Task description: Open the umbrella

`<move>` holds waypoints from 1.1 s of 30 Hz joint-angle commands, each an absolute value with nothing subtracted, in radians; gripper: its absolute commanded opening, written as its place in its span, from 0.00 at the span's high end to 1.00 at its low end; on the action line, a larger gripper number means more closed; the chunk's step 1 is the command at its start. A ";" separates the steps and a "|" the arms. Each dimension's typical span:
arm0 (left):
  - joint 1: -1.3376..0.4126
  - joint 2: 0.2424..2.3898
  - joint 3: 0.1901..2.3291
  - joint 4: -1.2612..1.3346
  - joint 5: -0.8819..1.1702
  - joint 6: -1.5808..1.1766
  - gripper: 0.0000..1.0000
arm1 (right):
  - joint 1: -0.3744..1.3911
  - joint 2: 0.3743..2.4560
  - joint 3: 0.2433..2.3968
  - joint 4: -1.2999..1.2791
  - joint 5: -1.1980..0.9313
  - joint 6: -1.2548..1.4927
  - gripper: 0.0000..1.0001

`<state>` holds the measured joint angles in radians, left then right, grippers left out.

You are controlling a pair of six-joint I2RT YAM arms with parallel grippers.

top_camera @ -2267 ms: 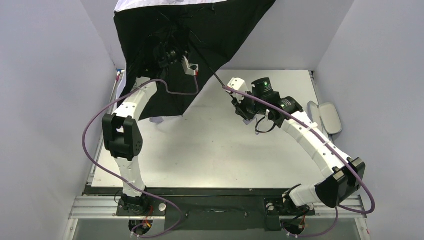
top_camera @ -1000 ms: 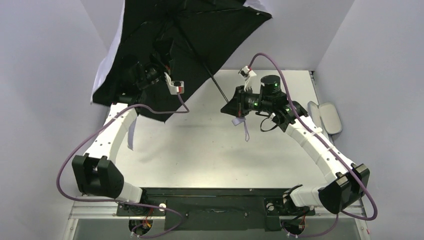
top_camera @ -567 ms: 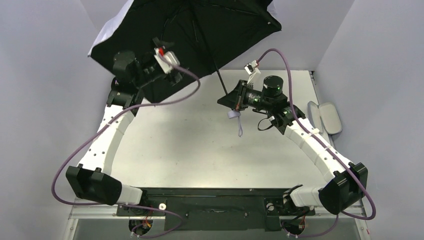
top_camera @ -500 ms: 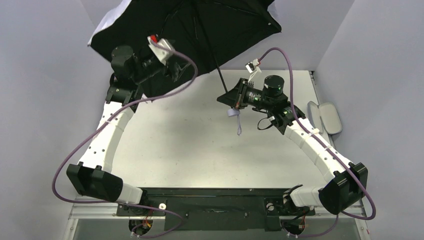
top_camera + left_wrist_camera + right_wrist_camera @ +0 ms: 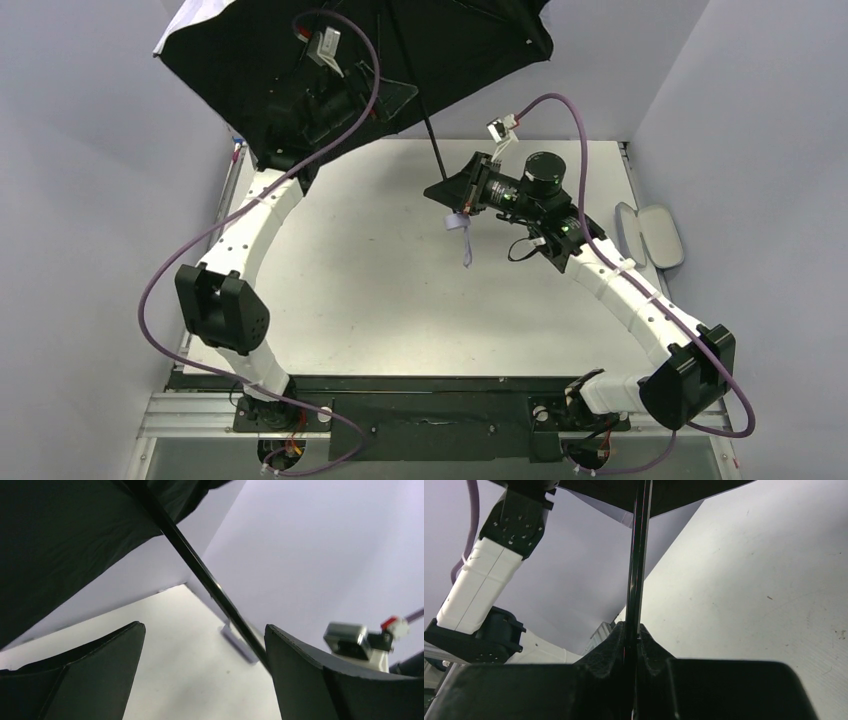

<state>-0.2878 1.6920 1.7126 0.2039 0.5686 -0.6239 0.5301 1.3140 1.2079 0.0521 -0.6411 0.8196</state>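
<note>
Right gripper (image 5: 632, 636) clamps the opened umbrella (image 5: 470, 40) by its black shaft (image 5: 638, 555), canopy overhead. Left gripper (image 5: 205, 627) gapes wide around the shaft. A lavender case (image 5: 660, 235) lies open well beyond the right gripper.

One umbrella (image 5: 470, 40), one oval case (image 5: 655, 235), two robot arms (image 5: 250, 230) (image 5: 620, 290), one table (image 5: 400, 290).

Umbrella (image 5: 450, 40) above the table (image 5: 400, 300), far left — case (image 5: 655, 235) at right edge
</note>
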 commanded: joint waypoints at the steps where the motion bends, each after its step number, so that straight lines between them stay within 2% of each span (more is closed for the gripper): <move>1: -0.302 1.741 1.841 0.337 0.510 -0.827 0.13 | 0.548 1.247 1.238 0.256 -0.643 0.737 1.00; 5: -0.309 1.799 1.898 0.367 0.486 -0.888 0.14 | 0.558 1.246 1.229 0.264 -0.659 0.727 1.00; 9: -0.322 1.852 1.963 0.357 0.467 -0.890 0.19 | 0.569 1.238 1.224 0.267 -0.682 0.707 1.00; 11: -0.326 1.863 1.981 0.356 0.468 -0.890 0.30 | 0.572 1.233 1.222 0.263 -0.692 0.695 1.00; 14: -0.325 1.862 1.987 0.341 0.477 -0.888 0.58 | 0.571 1.214 1.203 0.250 -0.698 0.672 1.00; 15: -0.325 1.854 1.982 0.339 0.480 -0.891 0.63 | 0.569 1.202 1.193 0.233 -0.698 0.664 1.00; 16: -0.325 1.850 1.976 0.336 0.484 -0.899 0.73 | 0.568 1.194 1.188 0.222 -0.698 0.647 1.00; 17: -0.325 1.837 1.957 0.336 0.488 -0.911 0.78 | 0.566 1.179 1.176 0.201 -0.697 0.640 1.00; 18: -0.325 1.831 1.933 0.338 0.489 -0.919 0.87 | 0.561 1.164 1.171 0.190 -0.697 0.624 1.00; 19: -0.326 1.813 1.917 0.338 0.494 -0.936 0.95 | 0.557 1.157 1.162 0.165 -0.696 0.616 0.96; 20: -0.328 1.803 1.891 0.341 0.500 -0.942 0.98 | 0.548 1.146 1.158 0.154 -0.696 0.597 0.92; 21: -0.331 1.783 1.876 0.338 0.508 -0.940 1.00 | 0.542 1.139 1.151 0.129 -0.696 0.588 0.81; 22: -0.337 1.770 1.840 0.326 0.509 -0.937 1.00 | 0.525 1.125 1.148 0.106 -0.693 0.572 0.70; 26: -0.354 1.685 1.721 0.277 0.496 -0.914 1.00 | 0.471 1.088 1.138 0.017 -0.689 0.516 0.44; 30: -0.379 1.593 1.629 0.169 0.444 -0.842 1.00 | 0.429 1.039 1.141 -0.140 -0.649 0.414 0.31; 33: -0.416 1.549 1.594 0.051 0.354 -0.767 1.00 | 0.400 1.003 1.135 -0.230 -0.613 0.322 0.26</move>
<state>-0.3691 1.6768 1.6062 0.1425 0.4541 -0.8974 0.4278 1.0367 1.1160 -0.0956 -0.6590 0.4736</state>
